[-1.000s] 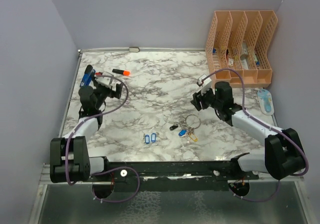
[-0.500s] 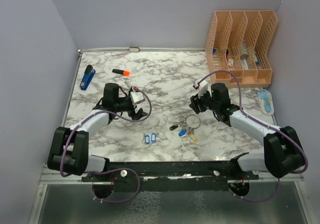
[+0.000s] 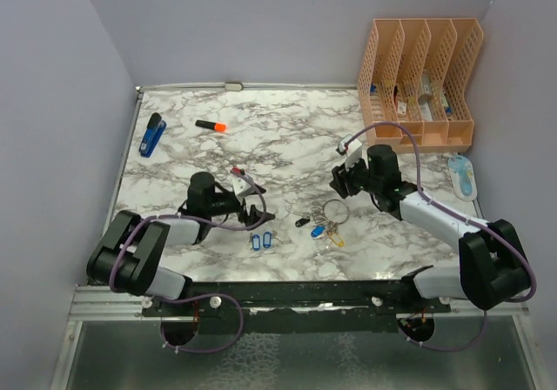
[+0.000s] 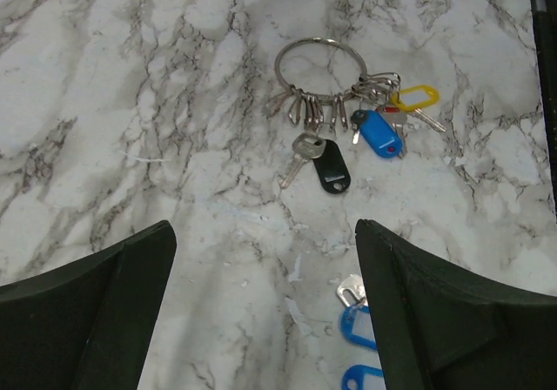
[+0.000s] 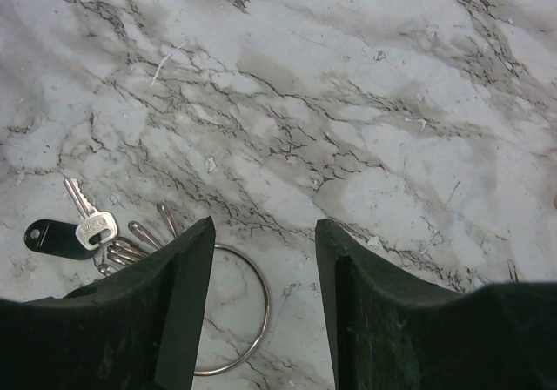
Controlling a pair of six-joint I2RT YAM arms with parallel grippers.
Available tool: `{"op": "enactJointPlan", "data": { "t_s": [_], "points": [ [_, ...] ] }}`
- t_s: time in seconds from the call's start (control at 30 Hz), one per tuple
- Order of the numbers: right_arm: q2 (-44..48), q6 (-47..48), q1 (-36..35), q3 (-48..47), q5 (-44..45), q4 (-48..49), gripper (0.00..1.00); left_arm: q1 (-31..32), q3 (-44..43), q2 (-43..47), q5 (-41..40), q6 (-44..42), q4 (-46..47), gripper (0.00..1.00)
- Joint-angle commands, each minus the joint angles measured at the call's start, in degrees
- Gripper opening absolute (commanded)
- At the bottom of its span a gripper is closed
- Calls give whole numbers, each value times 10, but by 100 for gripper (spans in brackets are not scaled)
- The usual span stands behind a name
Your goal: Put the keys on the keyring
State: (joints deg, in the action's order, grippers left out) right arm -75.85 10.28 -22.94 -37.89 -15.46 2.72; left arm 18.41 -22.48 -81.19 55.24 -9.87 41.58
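Left gripper [image 4: 261, 233] spread, empty, above keys [image 4: 357, 331] near keyring [image 4: 306, 107]; right gripper [image 5: 263, 229] spread over keyring. Risk: flat tags skid when pinched.

Soft, even light from above; the pale counter [image 3: 287, 137] reads bright, shadows faint. Ahead of the left claw [image 4: 263, 233] detail is sharp; its dark fingers [image 4: 87, 312] blur slightly.

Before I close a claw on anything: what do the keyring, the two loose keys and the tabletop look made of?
Keyring: thin silvery wire with bright glints, so likely polished metal.
Keys: the blue tags look smooth and slightly glossy, probably plastic; the one key head showing is silvery, likely metal.
Tabletop: white with grey veining, a marble look; real stone or printed laminate cannot be told.
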Motion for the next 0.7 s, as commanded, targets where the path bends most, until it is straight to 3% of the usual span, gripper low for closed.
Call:
{"op": "enactJointPlan", "data": {
  "t_s": [0.0,0.1,0.17,0.47,0.67],
  "points": [
    [3,-18,-4,-14,9,10,50,36,110,-26,-93,153,376,88],
    [4,-19,-5,-12,11,14,50,73,164,-56,-136,144,493,88],
    [6,-21,-5,-11,11,14,50,81,171,-76,-155,144,522,88],
    [21,-19,-6,-6,11,15,49,81,193,-146,-136,93,590,85],
    [22,-17,-6,-12,12,14,49,81,182,-192,-117,110,607,81]
  ]
}}
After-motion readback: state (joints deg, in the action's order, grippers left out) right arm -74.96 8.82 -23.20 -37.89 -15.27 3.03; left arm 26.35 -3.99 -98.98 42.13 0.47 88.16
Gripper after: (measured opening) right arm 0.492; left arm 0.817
